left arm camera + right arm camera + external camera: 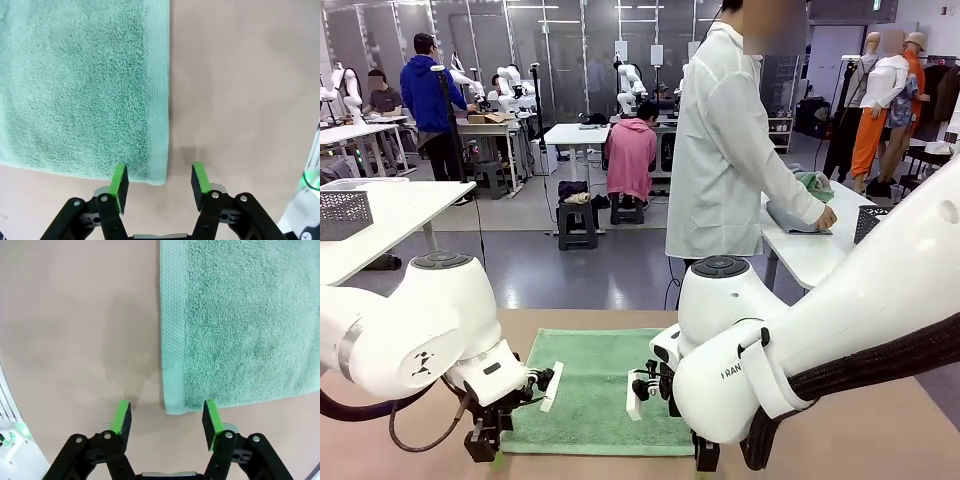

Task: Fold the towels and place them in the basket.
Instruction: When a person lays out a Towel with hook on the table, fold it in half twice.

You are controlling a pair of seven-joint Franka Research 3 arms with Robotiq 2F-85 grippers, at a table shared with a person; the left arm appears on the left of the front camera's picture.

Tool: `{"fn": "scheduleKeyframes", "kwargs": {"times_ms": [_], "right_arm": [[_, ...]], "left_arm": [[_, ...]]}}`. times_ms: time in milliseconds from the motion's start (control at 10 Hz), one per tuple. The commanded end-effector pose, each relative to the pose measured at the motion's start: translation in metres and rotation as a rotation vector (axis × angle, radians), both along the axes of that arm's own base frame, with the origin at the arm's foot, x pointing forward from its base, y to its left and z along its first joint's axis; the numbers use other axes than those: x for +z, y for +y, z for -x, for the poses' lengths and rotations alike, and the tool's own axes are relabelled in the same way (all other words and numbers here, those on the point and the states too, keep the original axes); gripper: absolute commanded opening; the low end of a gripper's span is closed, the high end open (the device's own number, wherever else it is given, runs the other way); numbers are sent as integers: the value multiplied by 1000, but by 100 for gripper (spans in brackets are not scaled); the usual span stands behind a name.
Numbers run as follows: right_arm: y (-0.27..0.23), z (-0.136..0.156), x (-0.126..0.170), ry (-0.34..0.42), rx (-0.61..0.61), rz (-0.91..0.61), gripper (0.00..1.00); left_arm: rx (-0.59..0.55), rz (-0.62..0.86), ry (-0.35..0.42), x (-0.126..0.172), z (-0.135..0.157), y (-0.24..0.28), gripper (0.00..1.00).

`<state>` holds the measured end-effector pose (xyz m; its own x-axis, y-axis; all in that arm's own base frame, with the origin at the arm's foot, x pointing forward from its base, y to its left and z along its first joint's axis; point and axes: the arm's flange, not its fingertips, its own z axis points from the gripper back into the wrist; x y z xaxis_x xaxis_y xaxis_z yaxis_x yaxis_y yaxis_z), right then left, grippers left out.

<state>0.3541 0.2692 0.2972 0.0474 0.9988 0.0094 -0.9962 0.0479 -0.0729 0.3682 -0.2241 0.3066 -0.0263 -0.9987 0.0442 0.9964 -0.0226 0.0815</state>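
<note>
1. Mint green towel (600, 385): spread flat in a single layer on the tan table (880, 430), between the two arms, with its near edge close to the robot's side.
2. Left arm: enters from the left, its bulky white wrist joint bent low over the table. Points the left gripper (159, 182) straight down at the towel's near left corner.
3. Left gripper, wrist view: green pads (119, 186) held apart, astride that corner. One pad over the terry, the other over bare table. Nothing pinched between them. Cannot tell whether the tips touch the surface.
4. Right arm: reaches in from the right, large in the foreground, forearm sloping down toward the middle. Aims the right gripper (166, 419) down at the towel's near right corner.
5. Right gripper, wrist view: fingers (211, 419) spread, corner of the hem lying between them. One finger over the terry, the other over bare table. No cloth gripped. Contact with the table not clear either.
6. Far side: person in a white coat, turned toward a white side table on the right, one hand (827, 217) resting on a folded grey-blue towel (792, 222).
7. Dark mesh basket (873, 222): on that same side table, just beside the person's hand, well apart from both arms.
</note>
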Motion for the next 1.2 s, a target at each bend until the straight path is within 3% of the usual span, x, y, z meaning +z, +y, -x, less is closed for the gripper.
{"fn": "scheduleKeyframes", "kwargs": {"times_ms": [0, 500, 1000, 1100], "right_arm": [[6, -4, -1, -8, -29, 28, 58], [3, -8, -1, -15, -37, 30, 58], [1, -13, -4, -11, -43, 28, 58], [0, -14, -4, -16, -39, 25, 40]], "left_arm": [[-11, 4, -32, -3, -6, -1, 52], [-8, -7, -32, -4, -14, -4, 52], [-1, -27, -32, -9, -20, -5, 26], [-1, -31, -32, -9, -22, -5, 14]]}}
